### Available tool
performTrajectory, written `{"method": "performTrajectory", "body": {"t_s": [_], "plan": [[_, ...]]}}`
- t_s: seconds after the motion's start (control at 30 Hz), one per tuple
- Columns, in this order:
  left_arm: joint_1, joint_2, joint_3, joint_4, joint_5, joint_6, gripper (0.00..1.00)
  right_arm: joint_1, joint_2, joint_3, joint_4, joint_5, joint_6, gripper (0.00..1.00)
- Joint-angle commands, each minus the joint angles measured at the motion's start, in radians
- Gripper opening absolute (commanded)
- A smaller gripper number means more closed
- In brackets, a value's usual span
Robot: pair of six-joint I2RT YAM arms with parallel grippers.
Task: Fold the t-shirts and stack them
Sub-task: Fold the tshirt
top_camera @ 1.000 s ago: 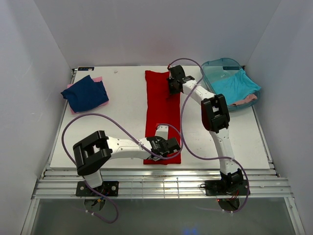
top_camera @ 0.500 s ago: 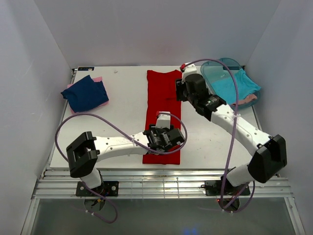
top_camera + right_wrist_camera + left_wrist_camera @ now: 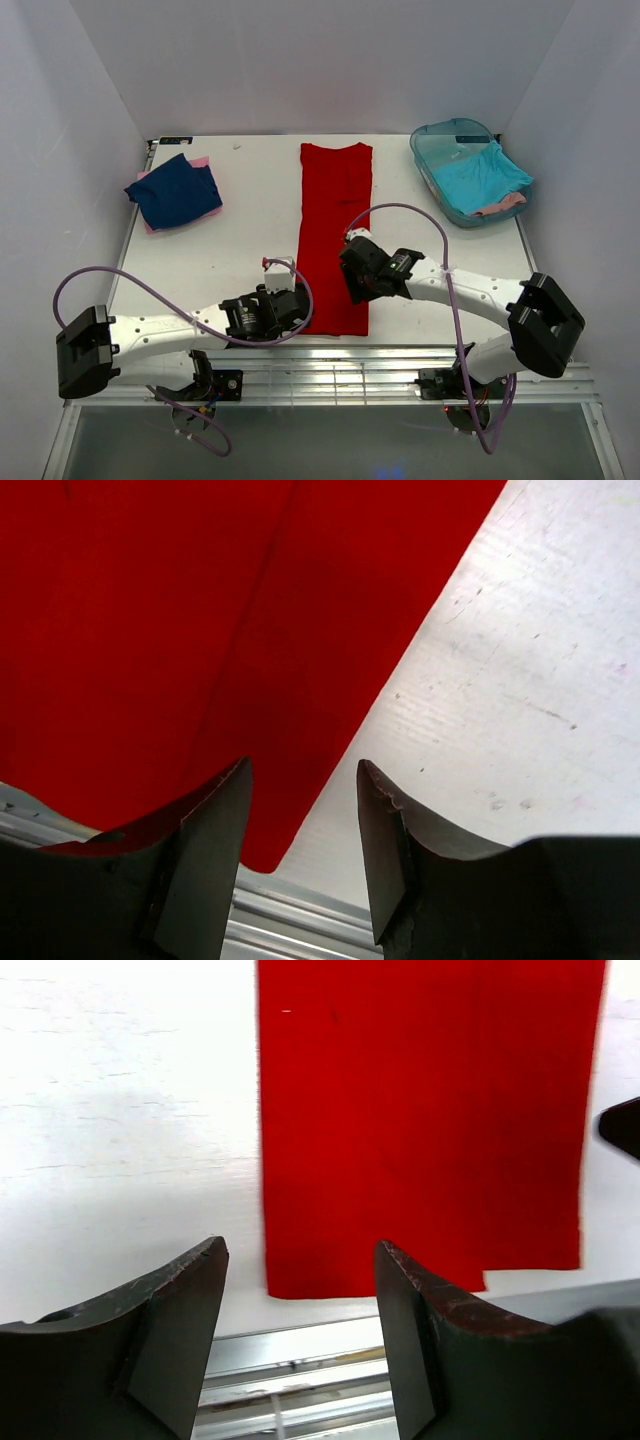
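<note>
The bright red t-shirt lies flat on the white table as a long narrow strip running from back to front. My left gripper hovers open just left of its near end. In the left wrist view the red t-shirt lies beyond my left gripper, with nothing between the fingers. My right gripper is open over the strip's near right edge. The right wrist view shows the red t-shirt and its near corner under my right gripper. Neither gripper holds cloth.
A navy blue t-shirt lies folded on a pink one at the back left. The teal plastic tub at the back right holds a turquoise t-shirt and a pink one. The table's metal near edge runs right below both grippers.
Both grippers have opened and let go of the red t-shirt. The right arm swung from the shirt's far end to its near right edge. The left arm drew back to the left.
</note>
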Motion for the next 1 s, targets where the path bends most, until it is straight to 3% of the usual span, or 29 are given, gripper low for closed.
{"method": "performTrajectory", "body": {"t_s": [0.0, 0.4, 0.97], "plan": [[0.0, -0.014, -0.013, 0.1, 0.06, -0.013, 0.71, 0.039, -0.017, -0.016, -0.038, 0.004, 0.098, 0.52], [0.0, 0.058, -0.035, 0.065, 0.126, -0.102, 0.69, 0.149, -0.057, -0.147, -0.044, -0.033, 0.232, 0.52], [0.0, 0.088, -0.052, 0.049, 0.11, -0.128, 0.66, 0.152, -0.079, -0.184, 0.003, -0.056, 0.263, 0.51]]}}
